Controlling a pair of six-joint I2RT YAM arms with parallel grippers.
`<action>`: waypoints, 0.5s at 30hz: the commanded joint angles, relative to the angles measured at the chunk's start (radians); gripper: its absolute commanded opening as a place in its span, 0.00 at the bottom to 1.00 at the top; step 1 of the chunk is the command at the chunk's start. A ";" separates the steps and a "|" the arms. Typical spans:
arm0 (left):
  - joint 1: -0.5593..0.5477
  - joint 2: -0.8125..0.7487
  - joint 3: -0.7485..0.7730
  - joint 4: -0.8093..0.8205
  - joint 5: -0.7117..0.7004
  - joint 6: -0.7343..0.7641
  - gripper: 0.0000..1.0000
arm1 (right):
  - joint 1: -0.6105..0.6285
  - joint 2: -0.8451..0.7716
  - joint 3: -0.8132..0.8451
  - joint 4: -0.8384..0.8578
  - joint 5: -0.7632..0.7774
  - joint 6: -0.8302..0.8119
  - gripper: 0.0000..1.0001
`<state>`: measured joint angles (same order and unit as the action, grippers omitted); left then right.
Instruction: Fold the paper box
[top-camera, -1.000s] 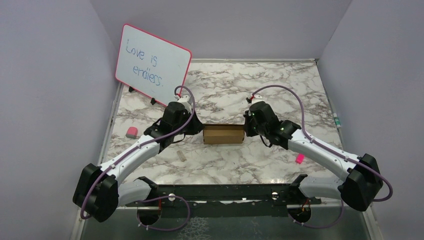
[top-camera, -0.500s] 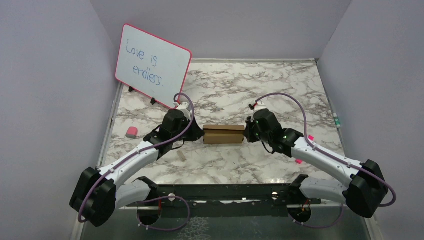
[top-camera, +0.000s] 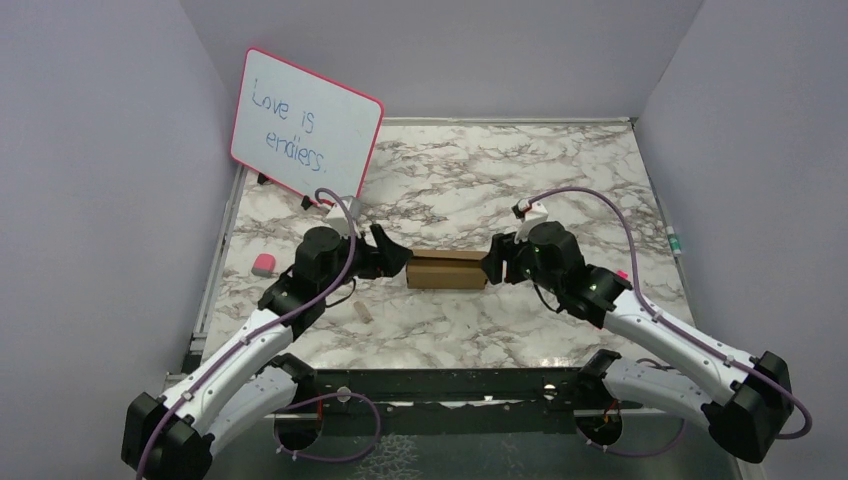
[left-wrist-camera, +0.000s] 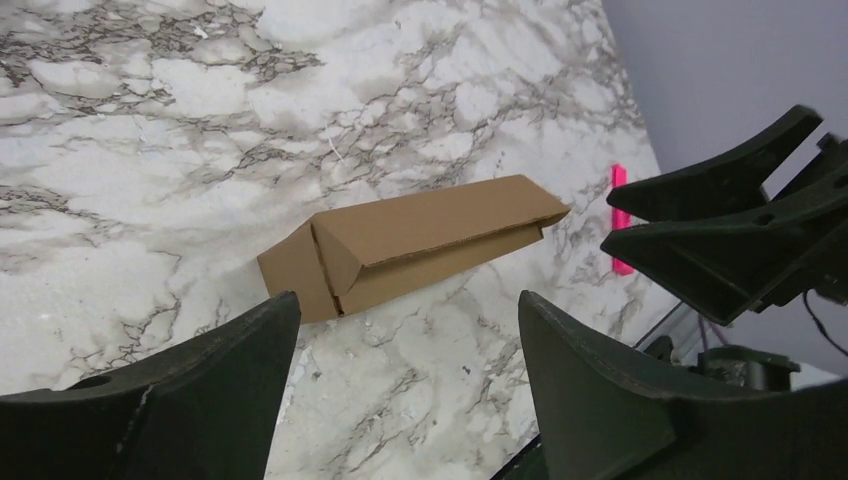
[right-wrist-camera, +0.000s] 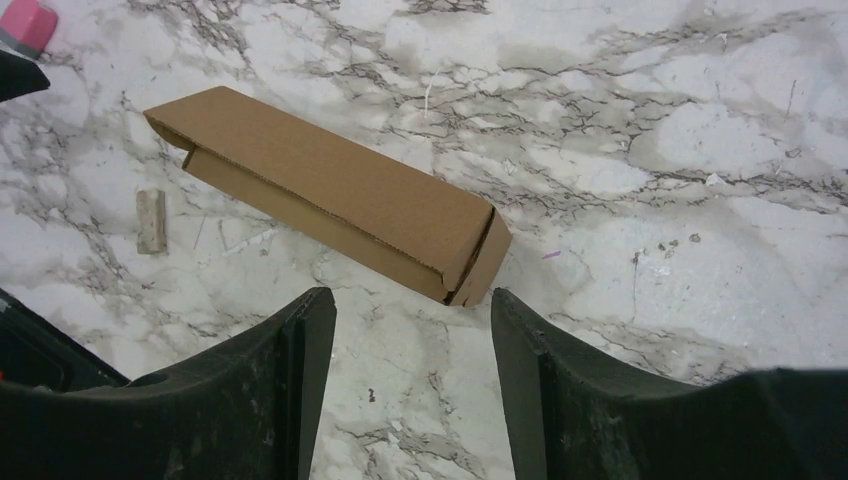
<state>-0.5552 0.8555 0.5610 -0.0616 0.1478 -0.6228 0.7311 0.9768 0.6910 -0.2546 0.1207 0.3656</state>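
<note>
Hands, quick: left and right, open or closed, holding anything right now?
Left hand: open, empty; the paper box lies beyond its fingertips.
Right hand: open, empty; same box ahead, not gripped.

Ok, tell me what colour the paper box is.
The paper box is plain brown cardboard with no print. It shows best in the right wrist view.

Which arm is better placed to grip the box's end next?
Right, narrowly. Both are open and off the paper box, but the right gripper points down more steeply; at each gripper the box's end sits off toward one finger.
</note>
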 joint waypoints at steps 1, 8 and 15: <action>0.063 -0.056 -0.045 0.050 -0.006 -0.087 0.83 | -0.032 -0.031 -0.004 0.029 -0.020 -0.005 0.66; 0.244 0.065 -0.107 0.259 0.271 -0.201 0.84 | -0.221 -0.006 -0.047 0.137 -0.302 0.063 0.69; 0.258 0.236 -0.107 0.411 0.407 -0.279 0.82 | -0.370 0.040 -0.121 0.315 -0.557 0.203 0.73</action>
<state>-0.3031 1.0222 0.4412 0.2150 0.4110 -0.8436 0.4107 0.9886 0.6113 -0.0933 -0.2344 0.4694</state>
